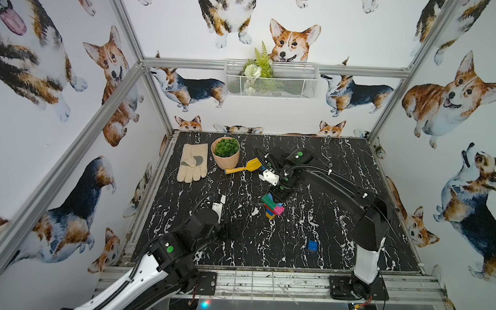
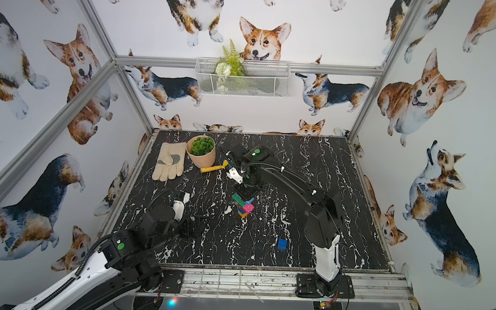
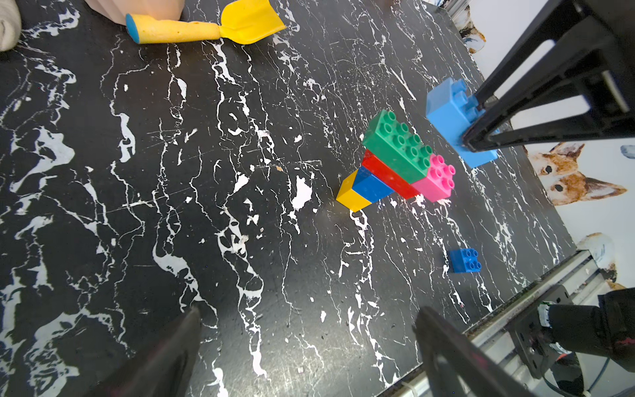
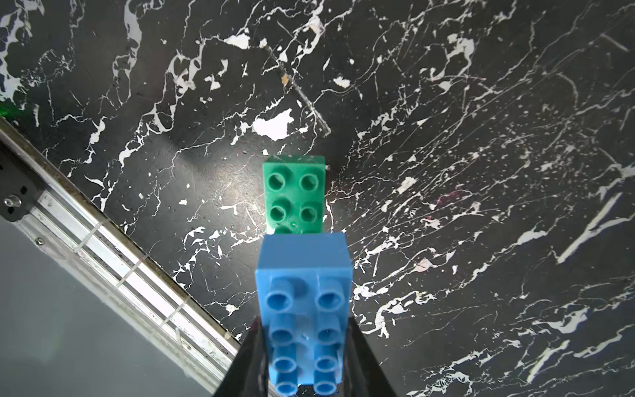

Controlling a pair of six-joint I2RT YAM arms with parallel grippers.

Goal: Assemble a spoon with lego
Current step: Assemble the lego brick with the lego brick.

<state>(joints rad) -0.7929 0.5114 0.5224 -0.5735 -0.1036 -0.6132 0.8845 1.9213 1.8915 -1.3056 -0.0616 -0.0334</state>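
Note:
The part-built spoon stands mid-table as a stack of lego: yellow and dark blue at the bottom, then red, with green and pink on top. My right gripper is shut on a light blue brick. It holds the brick just above and beside the green one, a little apart from it. A loose dark blue brick lies near the front right. My left gripper hangs open over bare table, left of the stack.
At the back left are a cream glove, a potted green plant and a yellow toy shovel. A wire basket hangs on the back wall. An aluminium rail runs along the table's front edge.

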